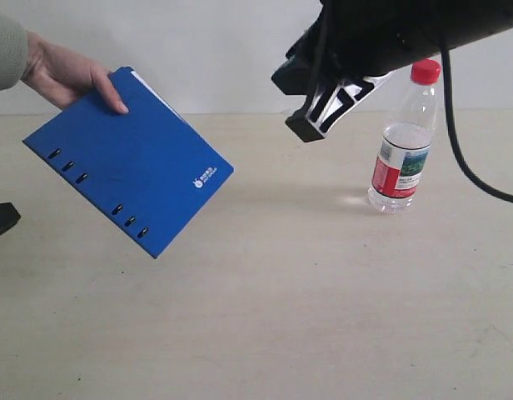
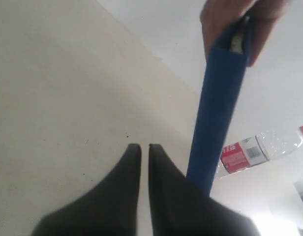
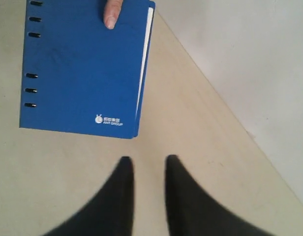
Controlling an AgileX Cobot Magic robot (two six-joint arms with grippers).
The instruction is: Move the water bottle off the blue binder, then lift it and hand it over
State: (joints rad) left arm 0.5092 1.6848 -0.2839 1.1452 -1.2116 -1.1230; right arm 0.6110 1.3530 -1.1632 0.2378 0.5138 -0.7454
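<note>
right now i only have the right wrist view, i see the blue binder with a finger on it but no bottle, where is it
Observer: The water bottle stands upright on the table, well apart from the blue binder.
Operator: is the binder lying flat
Observer: No, a person's hand holds it up by one corner, tilted.
Operator: what's the left hand doing
Observer: The left hand is empty, fingers close together.

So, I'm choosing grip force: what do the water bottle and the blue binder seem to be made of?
Water bottle: clear, glossy plastic, see-through above its label, with an opaque red cap. Blue binder: likely stiff board or plastic, matte finish; it looks flat though held by one edge.
</note>
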